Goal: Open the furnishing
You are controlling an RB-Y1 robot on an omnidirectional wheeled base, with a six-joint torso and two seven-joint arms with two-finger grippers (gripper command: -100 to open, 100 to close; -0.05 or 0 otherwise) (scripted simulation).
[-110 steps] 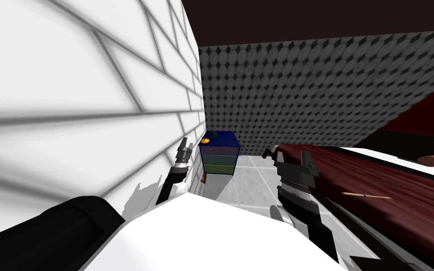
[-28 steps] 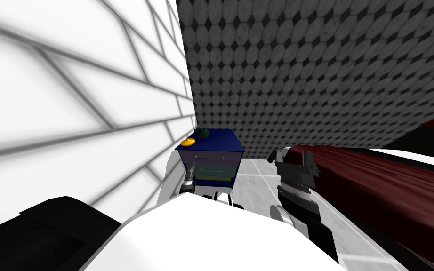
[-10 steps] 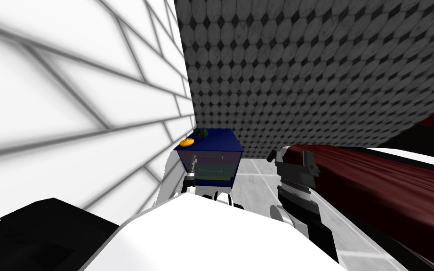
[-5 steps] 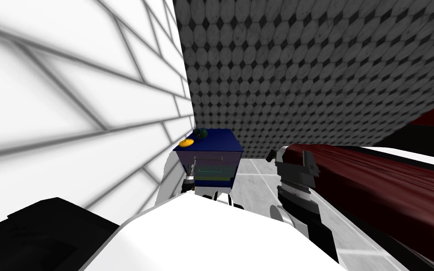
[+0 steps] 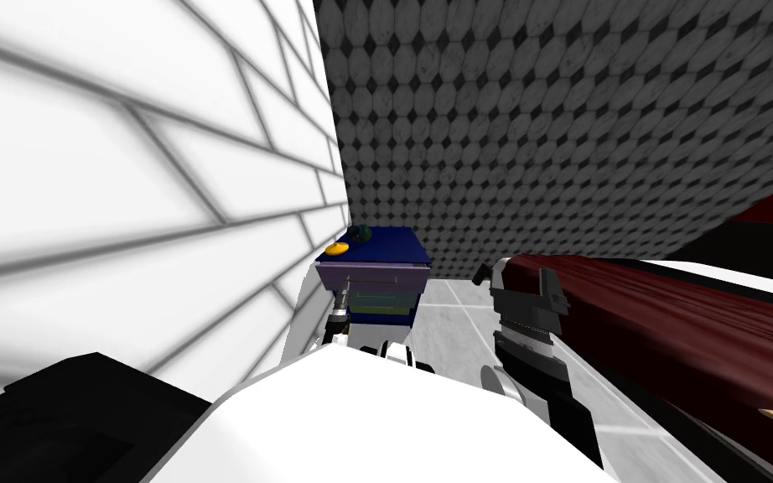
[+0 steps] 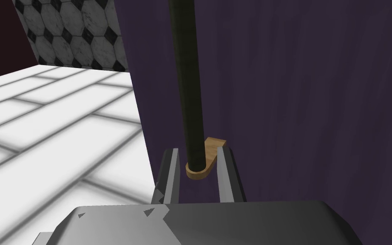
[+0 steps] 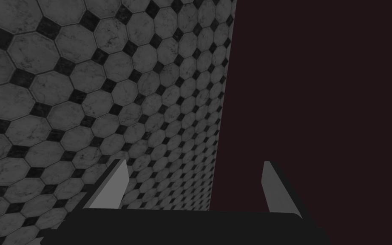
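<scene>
A small blue nightstand [image 5: 391, 241] stands in the corner, with drawers down its front. Its top drawer [image 5: 372, 275], purple-fronted, sticks out a little past the ones below. My left gripper [image 5: 343, 295] is at that drawer's left end. In the left wrist view the left gripper [image 6: 197, 149] is open around the dark handle bar [image 6: 186, 85], just above its tan bracket [image 6: 213, 143], against the purple drawer front [image 6: 297, 106]. My right gripper [image 5: 515, 281] hangs open to the right beside the dark red cabinet, and the right wrist view shows the right gripper [image 7: 195, 163] with nothing between its fingers.
A yellow object [image 5: 337, 249] and a dark green ball [image 5: 363, 234] lie on the nightstand's top. A white brick wall [image 5: 125, 210] runs close on the left. A cabinet with a dark red front [image 5: 670, 319] fills the right. Grey floor tiles [image 5: 452, 319] lie between.
My left gripper is open around the handle bar. The top drawer has slid out a little toward me. The right arm has not moved.
</scene>
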